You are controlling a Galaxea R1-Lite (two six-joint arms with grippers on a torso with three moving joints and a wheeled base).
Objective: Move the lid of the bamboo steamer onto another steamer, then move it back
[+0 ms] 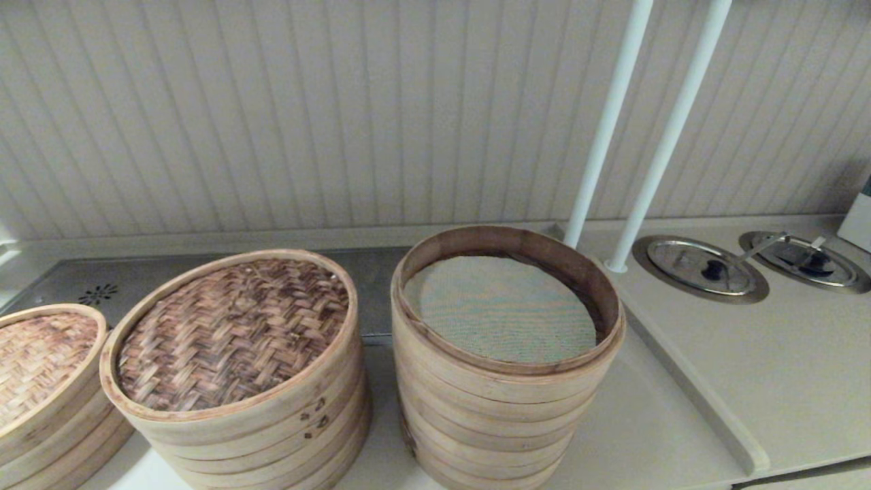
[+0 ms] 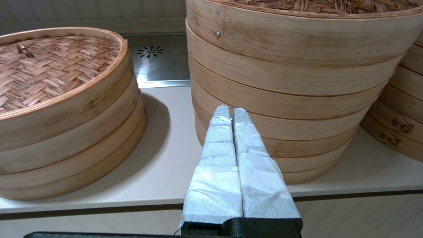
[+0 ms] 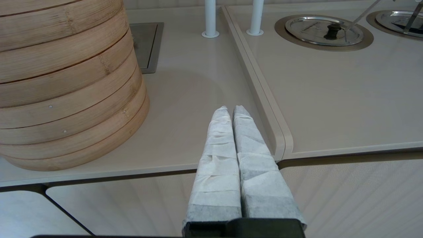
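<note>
The bamboo steamer lid (image 1: pixel 231 333), dark brown herringbone weave in a pale hoop, lies closed on the middle, shorter stack. Right of it stands another steamer (image 1: pixel 503 381), a tall open stack with a grey-green mesh liner (image 1: pixel 500 309) inside. Neither gripper shows in the head view. In the left wrist view my left gripper (image 2: pixel 231 110) is shut and empty, low at the counter's front edge, just short of the lidded stack's wall (image 2: pixel 281 99); the lid's weave (image 2: pixel 314 5) shows at the top. My right gripper (image 3: pixel 231 109) is shut and empty at the front edge, beside the tall stack (image 3: pixel 66 82).
A shorter steamer with a paler tan lid (image 1: pixel 41 367) stands at the far left. Behind are a steel drain plate (image 1: pixel 99 294) and two white poles (image 1: pixel 605 129). To the right, a raised counter ridge (image 1: pixel 687 388) and round steel covers (image 1: pixel 701 269).
</note>
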